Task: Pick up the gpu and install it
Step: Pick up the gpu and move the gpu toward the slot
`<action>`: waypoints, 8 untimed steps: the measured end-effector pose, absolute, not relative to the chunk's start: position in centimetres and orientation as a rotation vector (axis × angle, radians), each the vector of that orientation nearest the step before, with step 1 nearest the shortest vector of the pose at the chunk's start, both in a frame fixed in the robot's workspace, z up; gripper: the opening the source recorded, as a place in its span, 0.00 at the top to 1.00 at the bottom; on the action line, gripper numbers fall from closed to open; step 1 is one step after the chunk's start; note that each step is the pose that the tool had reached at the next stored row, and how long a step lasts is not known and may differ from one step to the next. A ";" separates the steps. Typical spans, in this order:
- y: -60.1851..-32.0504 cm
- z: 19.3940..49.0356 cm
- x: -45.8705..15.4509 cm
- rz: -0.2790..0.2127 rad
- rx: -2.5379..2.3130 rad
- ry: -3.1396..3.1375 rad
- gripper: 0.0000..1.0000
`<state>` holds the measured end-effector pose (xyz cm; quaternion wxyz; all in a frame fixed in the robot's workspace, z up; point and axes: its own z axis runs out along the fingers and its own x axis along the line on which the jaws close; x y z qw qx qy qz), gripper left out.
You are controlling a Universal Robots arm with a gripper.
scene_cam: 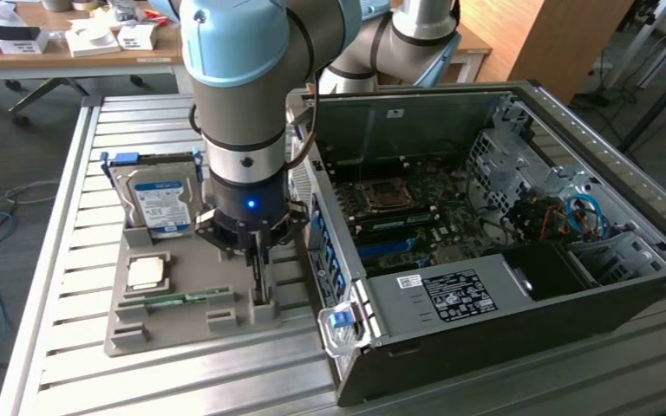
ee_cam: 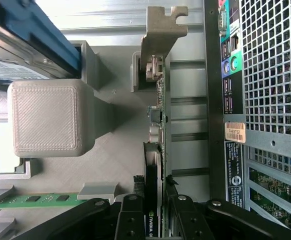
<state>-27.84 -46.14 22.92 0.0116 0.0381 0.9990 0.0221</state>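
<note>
The gpu (scene_cam: 260,279) stands edge-on in a slot at the right side of the grey holder tray (scene_cam: 136,334), beside the open computer case (scene_cam: 484,260). In the wrist view the gpu (ee_cam: 158,125) is a slim card with a metal bracket at its far end. My gripper (scene_cam: 257,260) points straight down over it. In the wrist view the gripper (ee_cam: 156,202) has one black finger on each face of the card, and both fingers (ee_cam: 131,215) lie against it. The card still sits in the tray slot.
On the tray lie a silver hard drive with a blue label (scene_cam: 159,204), a processor chip (scene_cam: 148,273) and a green memory stick (scene_cam: 177,301). The case's motherboard (scene_cam: 402,217) faces up. The case's rear panel (ee_cam: 270,75) stands close beside the card.
</note>
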 end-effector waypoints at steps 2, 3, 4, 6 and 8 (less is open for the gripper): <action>-46.1 22.9 -27.8 0.069 0.119 3.115 0.74; -46.1 22.9 -27.8 0.069 0.119 3.116 0.74; -46.1 22.9 -27.8 0.069 0.119 3.115 0.74; -46.1 22.9 -27.8 0.069 0.119 3.116 0.74; -46.1 22.9 -27.8 0.069 0.119 3.116 0.74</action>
